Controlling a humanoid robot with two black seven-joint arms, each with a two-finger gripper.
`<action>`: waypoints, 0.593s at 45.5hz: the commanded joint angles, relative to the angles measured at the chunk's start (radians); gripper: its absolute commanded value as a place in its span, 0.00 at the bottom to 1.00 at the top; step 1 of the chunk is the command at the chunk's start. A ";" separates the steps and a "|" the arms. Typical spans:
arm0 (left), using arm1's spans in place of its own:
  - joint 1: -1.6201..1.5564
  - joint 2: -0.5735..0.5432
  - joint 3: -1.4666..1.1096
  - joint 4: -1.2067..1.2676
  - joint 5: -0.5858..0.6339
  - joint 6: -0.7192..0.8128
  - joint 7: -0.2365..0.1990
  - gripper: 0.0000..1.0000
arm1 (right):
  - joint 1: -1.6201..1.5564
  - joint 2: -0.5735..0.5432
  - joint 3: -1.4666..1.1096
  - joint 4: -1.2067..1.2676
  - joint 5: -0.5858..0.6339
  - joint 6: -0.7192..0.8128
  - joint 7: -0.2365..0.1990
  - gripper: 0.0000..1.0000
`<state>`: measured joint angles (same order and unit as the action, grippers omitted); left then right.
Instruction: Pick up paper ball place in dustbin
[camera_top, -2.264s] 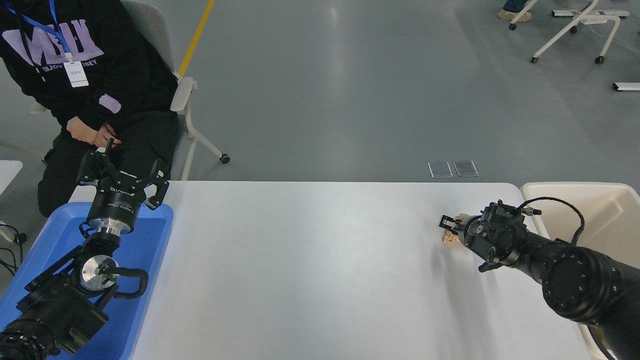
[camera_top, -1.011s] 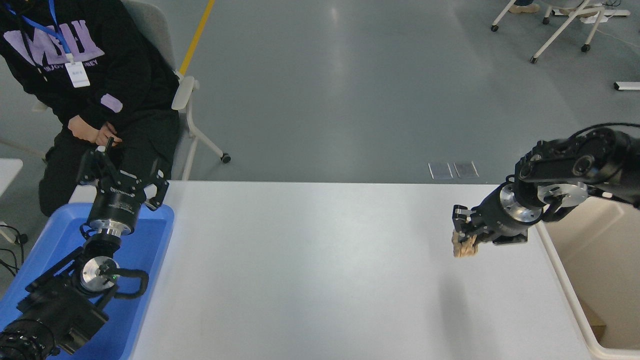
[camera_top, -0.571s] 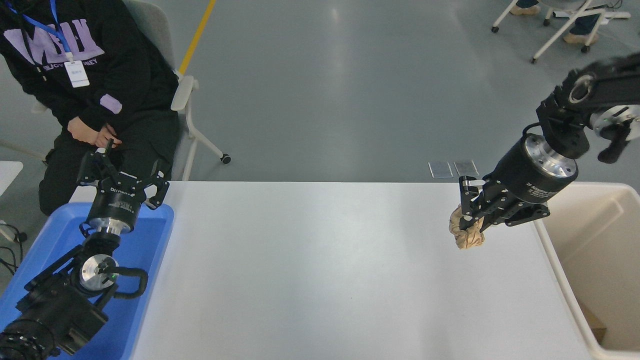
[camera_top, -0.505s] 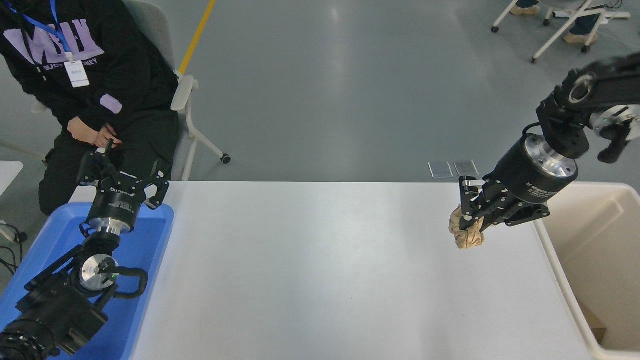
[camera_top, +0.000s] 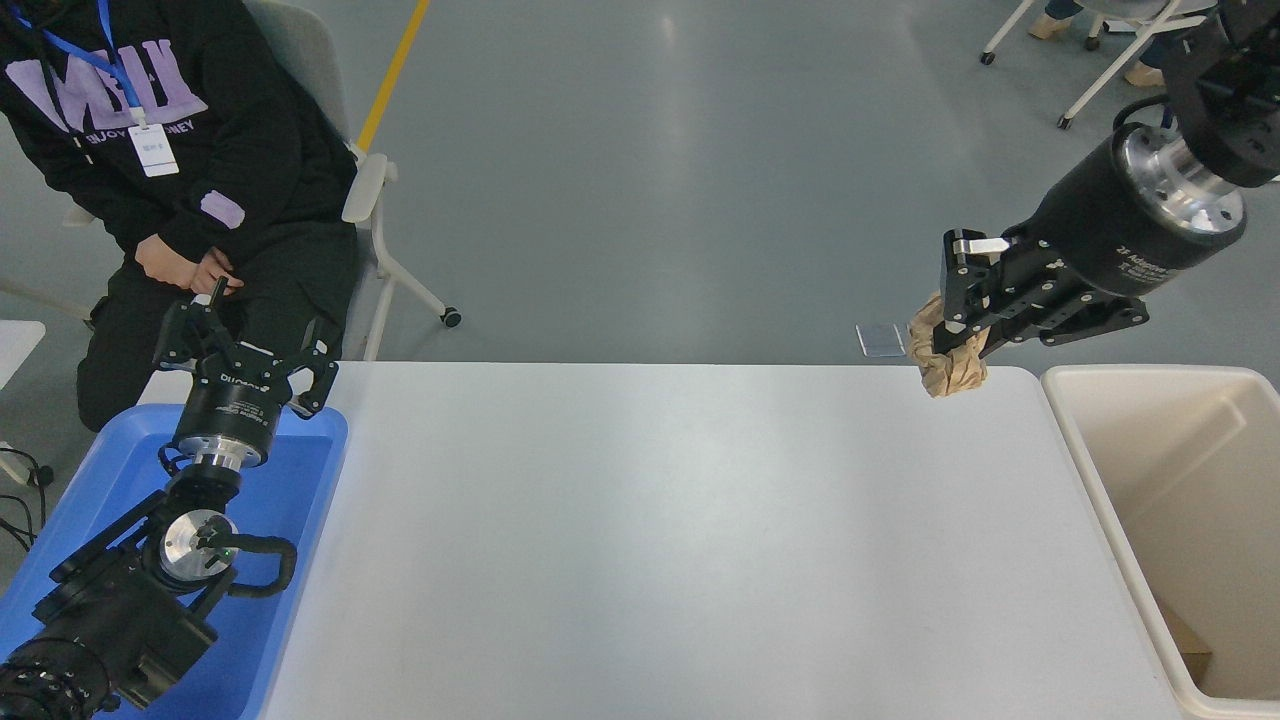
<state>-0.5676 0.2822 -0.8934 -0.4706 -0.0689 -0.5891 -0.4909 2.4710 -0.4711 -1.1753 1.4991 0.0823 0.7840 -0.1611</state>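
Right gripper (camera_top: 952, 320) is up at the upper right of the frame, jaws clamped on the paper ball (camera_top: 946, 356), which hangs clear above the far right corner of the worktop (camera_top: 640, 540). So the pick looks done and this is the carry. The ball sits just left of the dustbin (camera_top: 1100, 500), not over it; the bin's open mouth fills the lower right of the frame, beside the worktop's right edge. By my reckoning the next move is a swing to the right, until the ball is over the opening and inside the rim line, then the jaws let go. Release too early and it could land on the worktop or bounce off the rim. It's only crumpled paper, light stuff, so it should drop easily. Left gripper (camera_top: 245, 345) is parked at the lower left above the blue tray (camera_top: 300, 480), jaws spread, holding nothing.
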 joint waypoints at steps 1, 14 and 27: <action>0.000 0.000 0.001 0.001 0.000 0.000 0.000 0.99 | 0.023 -0.006 -0.032 -0.006 0.004 0.001 -0.001 0.00; 0.002 0.000 0.001 0.001 0.000 0.002 0.000 0.99 | -0.003 -0.176 -0.213 -0.149 -0.009 0.001 -0.003 0.00; 0.002 0.000 0.001 0.001 0.000 0.006 0.000 0.99 | -0.351 -0.376 -0.207 -0.470 -0.016 0.001 -0.008 0.00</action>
<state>-0.5660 0.2822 -0.8927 -0.4700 -0.0689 -0.5848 -0.4908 2.3721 -0.7025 -1.3701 1.2603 0.0735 0.7854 -0.1665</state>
